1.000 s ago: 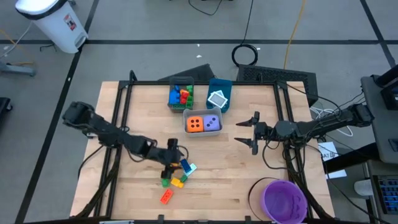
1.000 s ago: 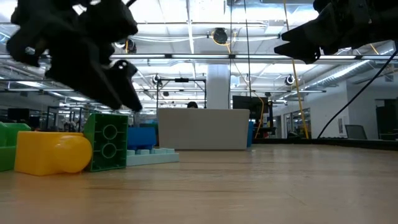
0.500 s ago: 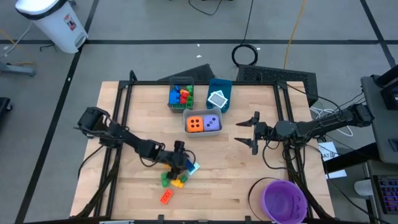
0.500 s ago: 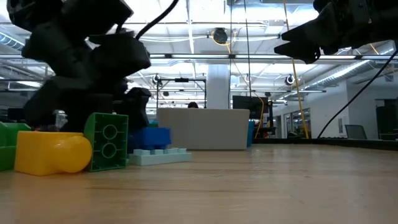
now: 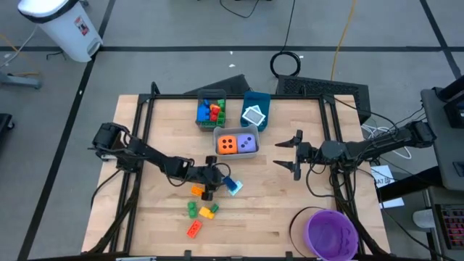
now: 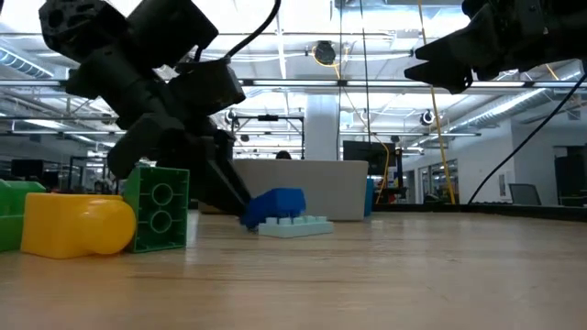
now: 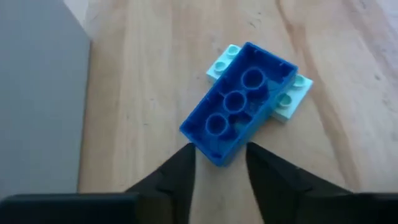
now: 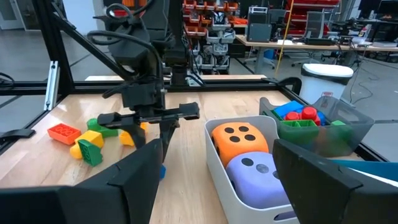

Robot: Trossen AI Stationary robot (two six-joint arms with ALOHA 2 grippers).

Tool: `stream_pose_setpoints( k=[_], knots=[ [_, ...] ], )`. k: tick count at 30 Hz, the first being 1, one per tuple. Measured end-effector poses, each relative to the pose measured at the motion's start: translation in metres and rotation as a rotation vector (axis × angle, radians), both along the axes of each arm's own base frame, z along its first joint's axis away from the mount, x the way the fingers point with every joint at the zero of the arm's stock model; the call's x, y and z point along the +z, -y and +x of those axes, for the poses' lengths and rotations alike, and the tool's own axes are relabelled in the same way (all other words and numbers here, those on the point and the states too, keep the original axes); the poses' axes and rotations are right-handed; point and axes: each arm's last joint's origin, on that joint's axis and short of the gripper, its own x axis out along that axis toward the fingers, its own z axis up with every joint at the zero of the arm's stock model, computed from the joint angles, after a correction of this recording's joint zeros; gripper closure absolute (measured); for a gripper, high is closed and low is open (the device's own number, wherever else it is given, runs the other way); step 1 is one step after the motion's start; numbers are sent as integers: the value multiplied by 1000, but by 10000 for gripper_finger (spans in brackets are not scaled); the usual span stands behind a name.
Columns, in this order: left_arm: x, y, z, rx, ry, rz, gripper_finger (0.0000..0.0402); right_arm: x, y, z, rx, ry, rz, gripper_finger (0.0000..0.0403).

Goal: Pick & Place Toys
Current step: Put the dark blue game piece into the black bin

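Down on the table, the left gripper (image 7: 217,165) is closing around one end of a blue brick (image 7: 239,112) lying on a pale teal plate (image 7: 292,99). Green (image 5: 192,209), yellow (image 5: 207,212) and red (image 5: 194,230) bricks sit nearby. Right gripper (image 5: 288,154) hangs spread, beside the dice bin (image 5: 219,153).

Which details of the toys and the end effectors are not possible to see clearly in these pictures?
- High view: whether the left end effector grips the blue brick; too small.
- Left wrist view: the teal tile, mostly under the blue brick.
- Low view: the green brick, cut by the edge.
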Motion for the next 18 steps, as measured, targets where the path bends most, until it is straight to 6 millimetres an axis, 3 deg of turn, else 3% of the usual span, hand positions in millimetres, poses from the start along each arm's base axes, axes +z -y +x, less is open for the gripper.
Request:
stream_pose_setpoints(
  k=[6, 10, 14, 18],
  knots=[
    [0, -3, 1, 18, 0, -10, 340, 0, 0, 0, 0, 0, 0, 124],
    [4, -2, 4, 25, 54, -32, 369, 0, 0, 0, 0, 0, 0, 124],
    [24, -1, 7, 37, 143, -46, 351, 0, 0, 0, 0, 0, 0, 124],
    [48, 0, 15, 88, 232, -93, 287, 0, 0, 0, 0, -1, 0, 124]
  ],
)
